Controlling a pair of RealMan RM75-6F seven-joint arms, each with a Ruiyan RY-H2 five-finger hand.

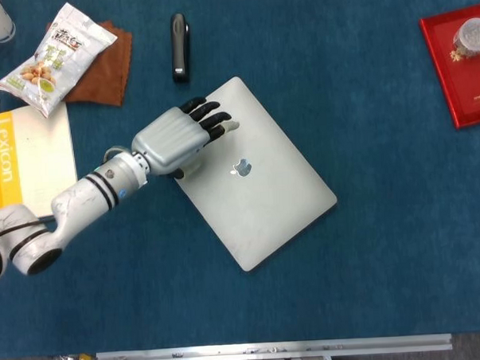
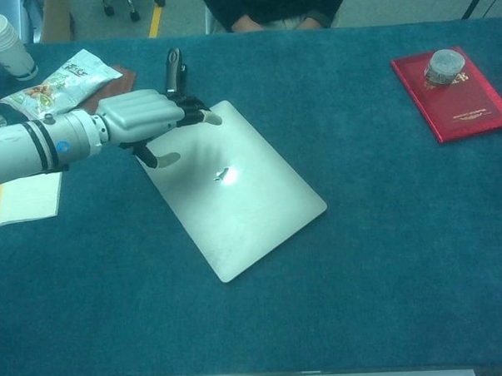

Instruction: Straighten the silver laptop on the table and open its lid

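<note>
The silver, closed, flat laptop (image 1: 252, 171) lies skewed on the blue-carpeted table (image 1: 371, 262), its edges running diagonally to the table's front edge, logo side up and lid down. In the head view one corner points toward the far side of the table and the opposite corner toward the near side.

The left hand (image 1: 177, 139), silver-backed with black fingers, reaches in from the left side on a white and grey arm (image 1: 62, 219) that stretches low across the table. The hand is palm down with its back facing up, over the laptop's far-left corner region. Its fingers (image 1: 209, 117) extend fairly straight and close together, pointing across the lid, their pale tips over the silver surface; the thumb (image 2: 160, 159) hangs below and apart from them near the laptop's left edge, as the chest view shows. The hand holds nothing and its fingers are spread from the thumb. Whether the fingertips actually press on the lid or hover just above it cannot be told from either view.

The right hand does not appear in either view.

Beyond the laptop's far corner lies a black stapler-like object (image 1: 179, 46). To the left sit a brown cloth (image 1: 100, 70) with a snack packet (image 1: 50, 59) partly over it, and a white and yellow book marked Lexicon (image 1: 28, 163). At the far right lies a red booklet (image 1: 456, 63) with a small round jar (image 1: 470, 34) on it.
</note>
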